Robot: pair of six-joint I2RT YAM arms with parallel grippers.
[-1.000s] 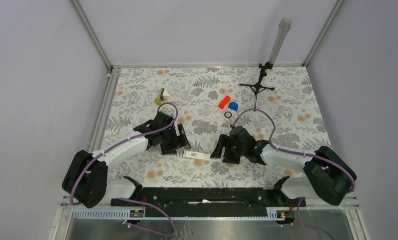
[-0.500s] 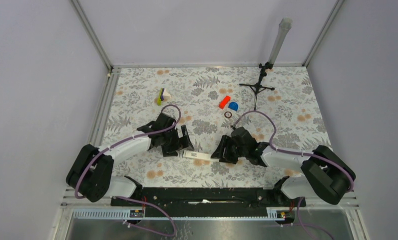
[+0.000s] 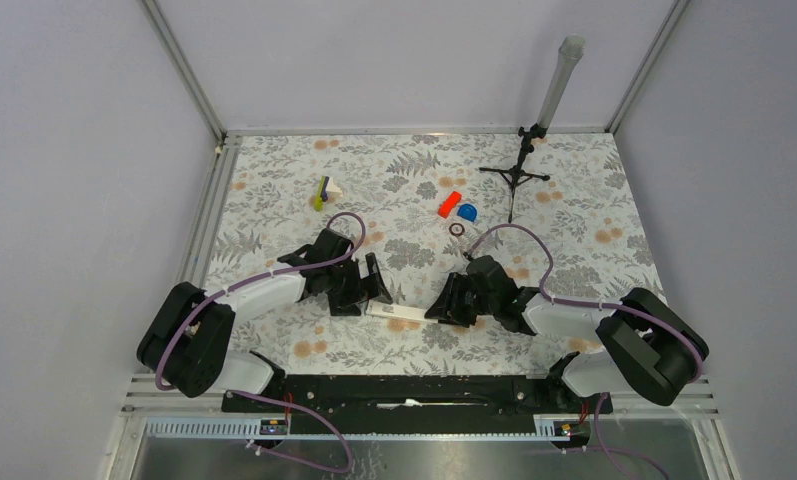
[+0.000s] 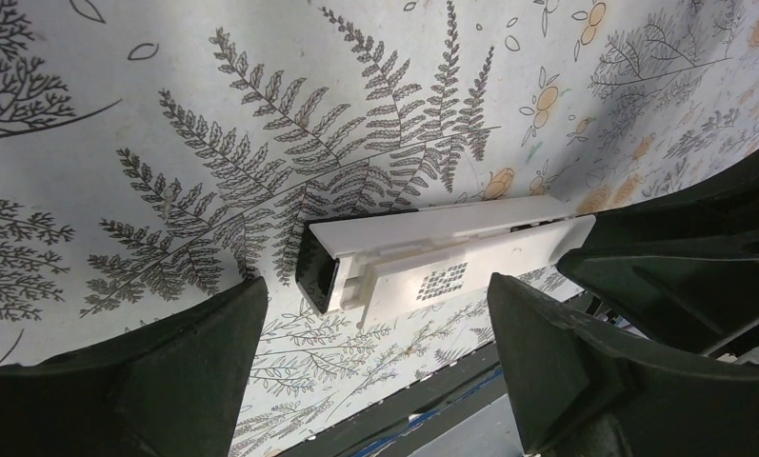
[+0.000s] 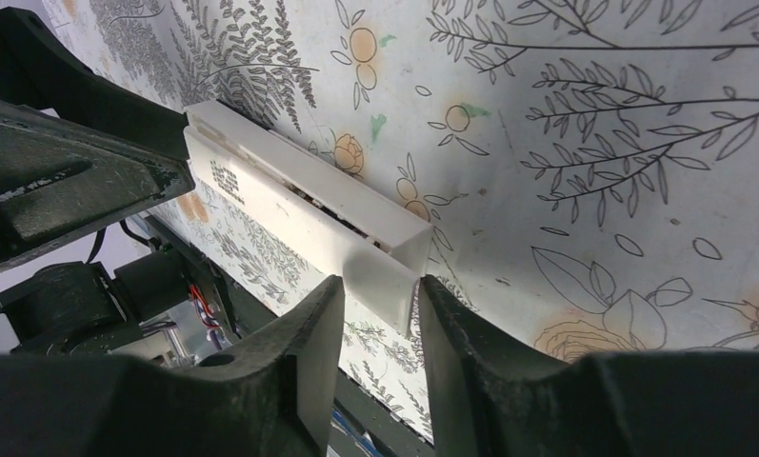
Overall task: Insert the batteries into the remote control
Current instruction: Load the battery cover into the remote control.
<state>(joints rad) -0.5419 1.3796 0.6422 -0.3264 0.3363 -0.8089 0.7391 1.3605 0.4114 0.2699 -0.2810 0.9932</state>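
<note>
**Remote prep: right claw on the lid strip, no batts in sight**

Step (judgment): looks like the prep stage, i.e. getting the back of the remote [image 4: 432, 227] open before any batt goes in. The remote is lying flat on the table [image 3: 404, 190] near the front edge, centre, btwn the two claws, w/ its dark end on the left claw's side. A flat white lid strip [image 4: 494, 259] w/ a small dark mark is lying against its long side, touching. Can't tell if it's clipped on or loose.

The batteries aren't showing in any view. The recess is mostly hidden by the strip, so can't tell if it's loaded. The red block [image 3: 449, 204] and blue half-round piece [image 3: 467, 212] are sitting close together at the far side and aren't involved.

Right claw [image 5: 380, 286]: the jaws are standing nearly closed, pinching the end of the lid strip across its width. Both fingers [image 5: 299, 381] look to be touching it. The remote's end is just beside the fingertips, not btwn them afaict.

Left claw [image 4: 377, 284]: the jaws are standing wide open and holding nothing. Its fingers [image 4: 166, 381] are straddling the remote's dark end w/ gaps on both sides, so no contact.

Next move prob calls for the left claw pinning the remote body while the right claw takes the strip clear w/o dragging the remote, then locating the batts. Risk: the strip is thin and the grip is at its very tip, so it could slip.
</note>
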